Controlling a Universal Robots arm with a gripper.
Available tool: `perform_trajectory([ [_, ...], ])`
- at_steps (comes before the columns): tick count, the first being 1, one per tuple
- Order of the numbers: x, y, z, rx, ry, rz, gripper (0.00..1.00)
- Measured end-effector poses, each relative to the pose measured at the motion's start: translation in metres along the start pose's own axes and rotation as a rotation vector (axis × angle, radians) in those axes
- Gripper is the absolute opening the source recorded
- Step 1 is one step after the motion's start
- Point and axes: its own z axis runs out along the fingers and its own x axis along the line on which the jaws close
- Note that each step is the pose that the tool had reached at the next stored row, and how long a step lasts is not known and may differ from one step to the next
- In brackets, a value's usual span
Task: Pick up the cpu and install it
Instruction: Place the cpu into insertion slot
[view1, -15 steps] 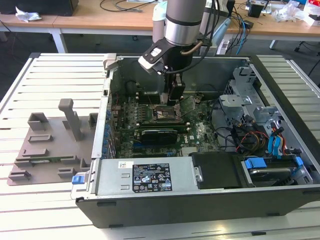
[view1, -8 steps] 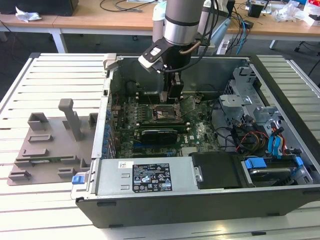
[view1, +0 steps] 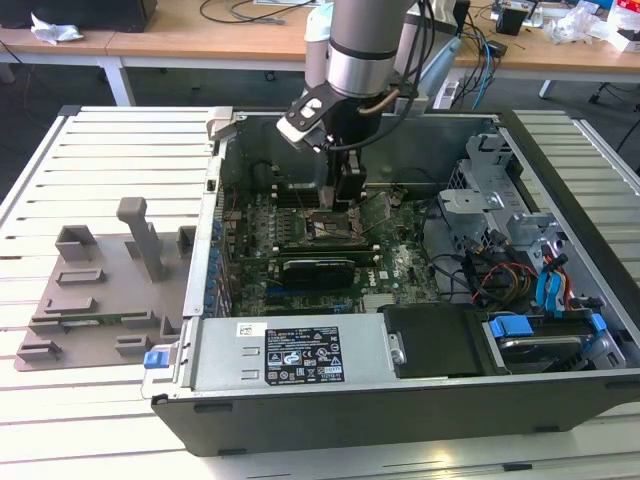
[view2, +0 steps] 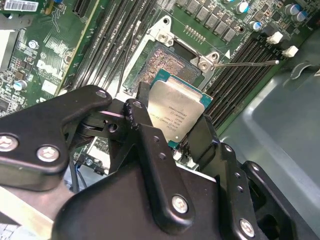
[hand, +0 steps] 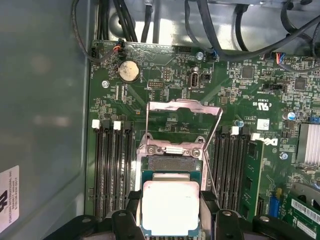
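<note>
The gripper (view2: 169, 116) pinches the cpu (view2: 178, 111) by two opposite edges just over the open socket (hand: 171, 163) on the motherboard (hand: 165, 75), the chip's near edge hidden behind the black fingers (view2: 142, 130), and whether it touches the socket's contacts I cannot tell

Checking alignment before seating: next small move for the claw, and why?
Probably nudge the cpu further over the open socket before lowering: the claw grips it, yet in both wrist views it seems to overlap that socket only partly.
</note>
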Motion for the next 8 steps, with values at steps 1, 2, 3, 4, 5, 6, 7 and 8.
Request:
perform_trajectory([
  [1, 0.0000, 0.0001, 0.0009, 0.0000, -0.0001, 0.000, 0.55],
  [2, 0.0000, 0.0001, 0.0013, 0.0000, -0.0001, 0.000, 0.55],
  [3, 0.0000, 0.0001, 0.0018, 0.0000, 0.0000, 0.000, 0.55],
  [4, 0.0001, 0.0001, 0.0026, 0.0001, -0.0001, 0.000, 0.55],
  [5, 0.0001, 0.0002, 0.0032, 0.0000, 0.0000, 0.000, 0.55],
  [6, 0.0001, 0.0002, 0.0036, 0.0000, 0.0000, 0.000, 0.55],
  [7, 0.0001, 0.0002, 0.0046, 0.0000, -0.0001, 0.000, 0.55],
  [8, 0.0001, 0.0003, 0.0053, 0.0000, 0.0000, 0.000, 0.55],
])
